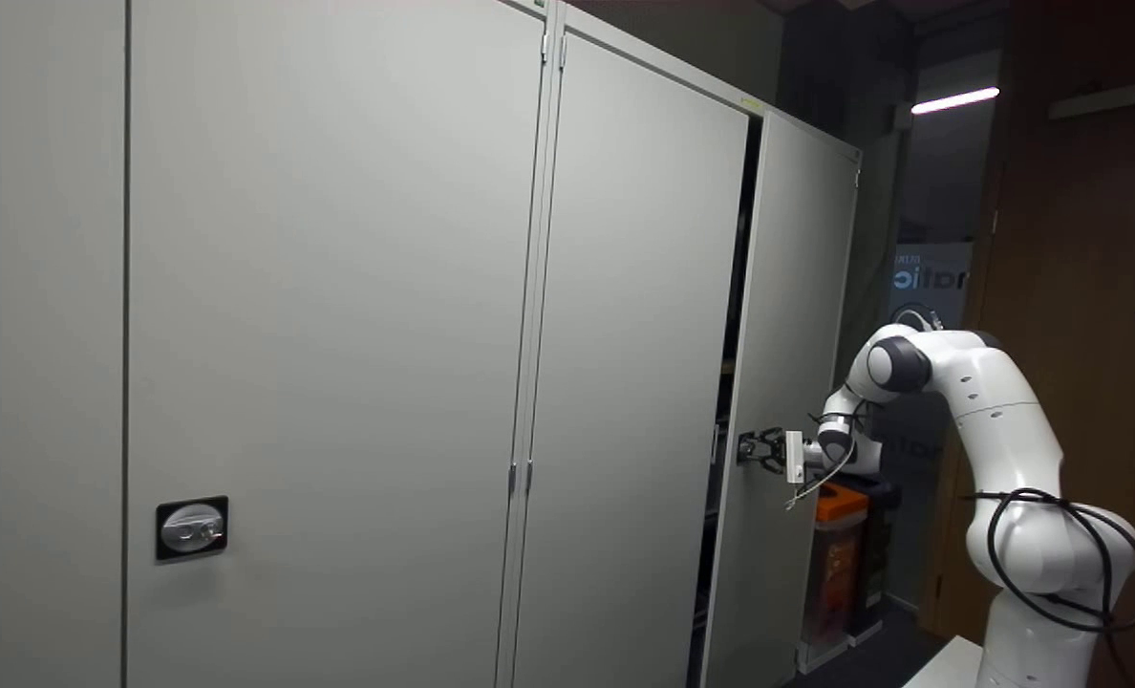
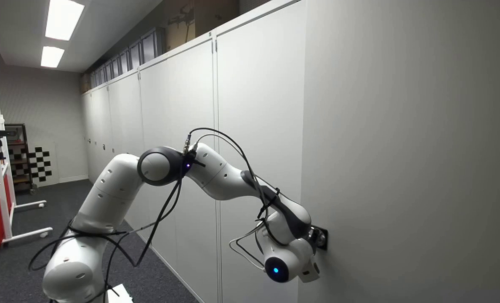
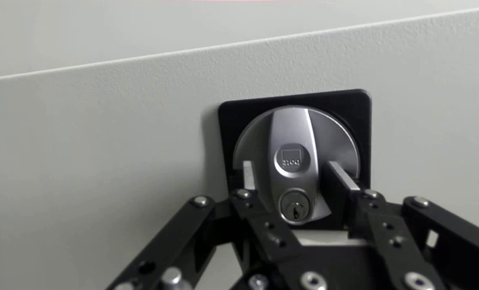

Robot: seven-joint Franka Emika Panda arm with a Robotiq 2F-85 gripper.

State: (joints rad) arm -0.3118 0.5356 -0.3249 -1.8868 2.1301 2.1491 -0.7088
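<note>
A silver turn-knob (image 3: 292,129) with a raised central grip and a keyhole (image 3: 296,211) sits on a square black plate (image 3: 239,110) in a pale grey cabinet door (image 3: 122,133). My gripper (image 3: 290,165) straddles the raised grip. One finger stands on each side of it, with a narrow gap showing at both sides, so the jaws are open. In an exterior view the gripper (image 1: 748,447) reaches the door (image 1: 797,268) near its edge, and a dark gap shows the door ajar. Elsewhere the wrist hides the fingers, while part of the knob (image 2: 319,237) shows.
A closed cabinet door (image 1: 644,287) adjoins the ajar one, and another door bears a similar handle (image 1: 193,527). Bins, one with an orange lid (image 1: 841,503), stand behind the ajar door. Loose cables (image 2: 166,219) hang from the arm. A white wheeled stand (image 2: 6,181) is farther back.
</note>
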